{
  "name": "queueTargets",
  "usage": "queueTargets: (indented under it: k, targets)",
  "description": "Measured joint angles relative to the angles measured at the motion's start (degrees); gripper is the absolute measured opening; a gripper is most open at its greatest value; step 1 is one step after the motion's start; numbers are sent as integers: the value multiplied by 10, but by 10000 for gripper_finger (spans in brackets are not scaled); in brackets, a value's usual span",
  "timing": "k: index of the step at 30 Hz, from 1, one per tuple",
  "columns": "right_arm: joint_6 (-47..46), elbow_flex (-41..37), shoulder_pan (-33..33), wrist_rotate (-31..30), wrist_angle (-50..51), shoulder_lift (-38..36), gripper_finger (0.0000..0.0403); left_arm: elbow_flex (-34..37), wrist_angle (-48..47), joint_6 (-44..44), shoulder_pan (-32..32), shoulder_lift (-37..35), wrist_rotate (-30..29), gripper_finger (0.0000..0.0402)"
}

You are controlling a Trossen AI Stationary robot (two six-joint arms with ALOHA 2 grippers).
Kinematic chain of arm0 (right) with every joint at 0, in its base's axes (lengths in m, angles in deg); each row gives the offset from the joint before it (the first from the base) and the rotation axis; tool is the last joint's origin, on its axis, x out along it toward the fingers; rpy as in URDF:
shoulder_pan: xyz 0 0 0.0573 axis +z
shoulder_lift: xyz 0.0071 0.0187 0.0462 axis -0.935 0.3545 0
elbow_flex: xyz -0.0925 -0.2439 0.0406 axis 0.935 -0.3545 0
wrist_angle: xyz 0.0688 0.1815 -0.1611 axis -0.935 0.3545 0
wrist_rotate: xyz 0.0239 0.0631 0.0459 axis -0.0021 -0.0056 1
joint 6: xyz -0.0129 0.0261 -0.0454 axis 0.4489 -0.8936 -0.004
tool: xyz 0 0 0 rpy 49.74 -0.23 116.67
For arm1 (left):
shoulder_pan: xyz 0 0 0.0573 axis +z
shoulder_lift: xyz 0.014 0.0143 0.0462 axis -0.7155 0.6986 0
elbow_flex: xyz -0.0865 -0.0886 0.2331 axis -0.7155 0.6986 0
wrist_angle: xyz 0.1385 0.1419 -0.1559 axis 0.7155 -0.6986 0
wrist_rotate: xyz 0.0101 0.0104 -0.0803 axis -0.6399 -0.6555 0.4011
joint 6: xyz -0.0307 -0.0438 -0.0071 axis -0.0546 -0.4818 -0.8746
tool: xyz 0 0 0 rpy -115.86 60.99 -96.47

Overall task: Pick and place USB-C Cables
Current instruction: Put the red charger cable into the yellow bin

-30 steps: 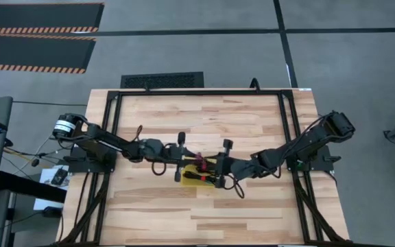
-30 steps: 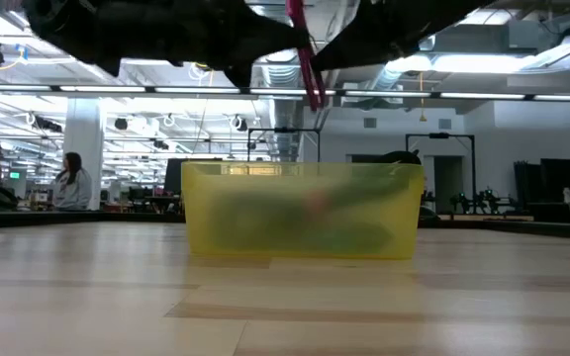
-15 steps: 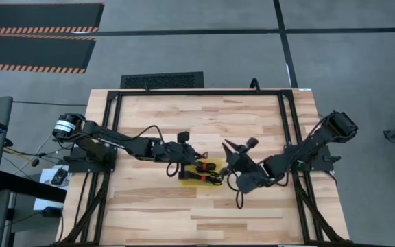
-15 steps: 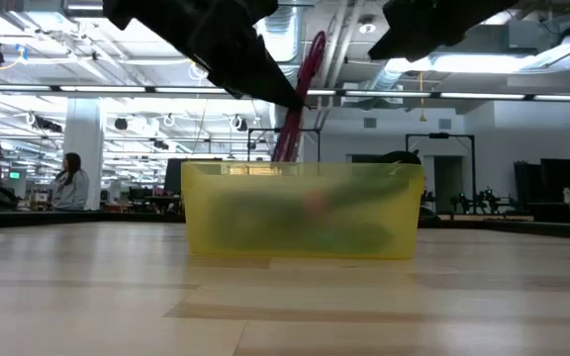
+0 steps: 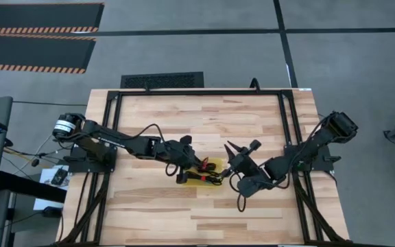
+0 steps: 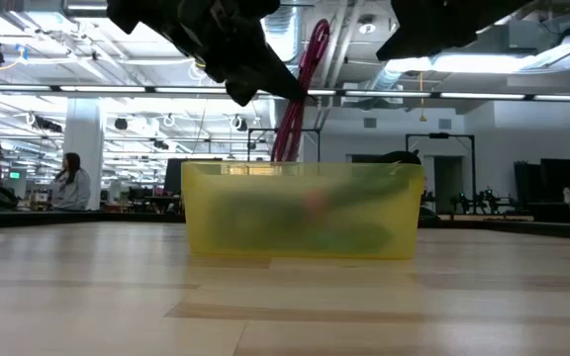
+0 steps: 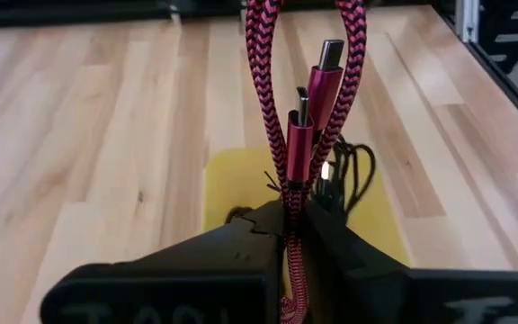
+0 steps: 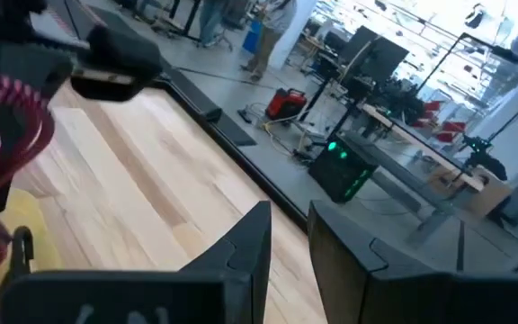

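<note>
— Above the tray (image 5: pixel 192 180), what has the left gripper (image 7: pixel 290 211) got?
— It pinches the magenta cable (image 7: pixel 306 108), loop hanging free. It should go down into the tray, by the black cables (image 5: pixel 210 175).
— And the right gripper (image 5: pixel 238 147)?
— Released, parked just beside the tray.

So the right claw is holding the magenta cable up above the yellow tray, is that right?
Not quite. It is the left claw that is shut on the magenta cable above the yellow tray, as the left wrist view shows. The right claw holds nothing; its fingers stand slightly apart beside the tray.
</note>
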Motion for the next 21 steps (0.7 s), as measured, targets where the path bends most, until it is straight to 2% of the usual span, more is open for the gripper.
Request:
queueTargets:
  k: [5, 9, 18, 21]
  targets:
    - [-52, 0, -9, 11, 42, 0, 102, 0, 22, 6, -2, 0, -63, 19]
    - [-126, 0, -9, 45, 107, 0, 102, 5, 48, 15, -5, 0, -68, 25]
    - [-505, 0, 47, 40, 385, -9, 102, 26, 81, -15, -5, 0, -59, 6]
    - [-565, 0, 71, 27, 422, -8, 102, 26, 88, -20, -5, 0, -30, 4]
